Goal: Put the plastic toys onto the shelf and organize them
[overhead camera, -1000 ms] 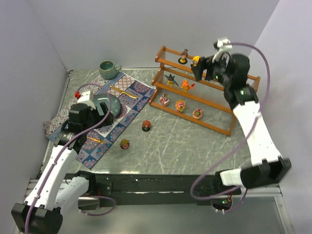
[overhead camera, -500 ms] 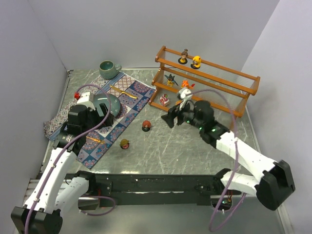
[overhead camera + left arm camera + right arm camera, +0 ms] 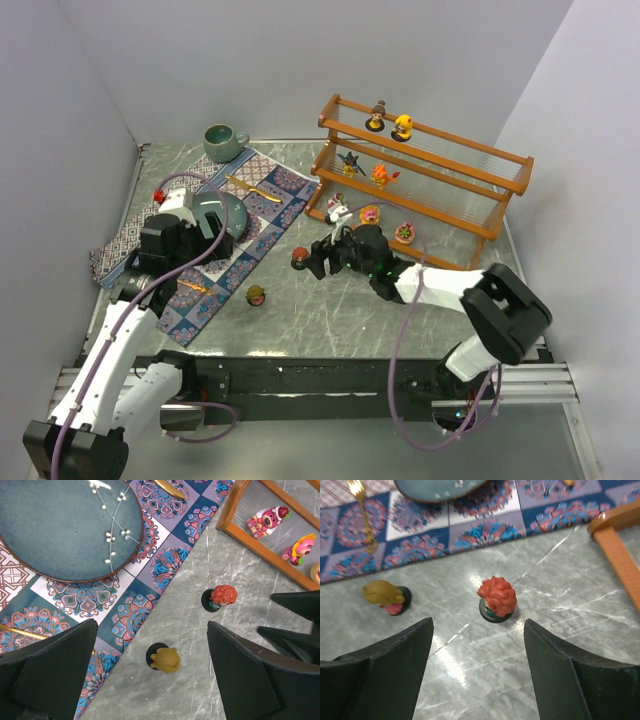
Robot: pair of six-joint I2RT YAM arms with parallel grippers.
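My right gripper (image 3: 477, 622) has dropped from the shelf's (image 3: 521, 172) top tier, where the yellow toy (image 3: 402, 126) now stands. It hangs wide open and empty before the red-haired figurine (image 3: 497, 599) on the table, likely my next pick. The shelf corner and blond figurine (image 3: 385, 596) stand clear either side; my left gripper (image 3: 152, 625) gapes empty at the patterned mat's (image 3: 125, 615) edge.
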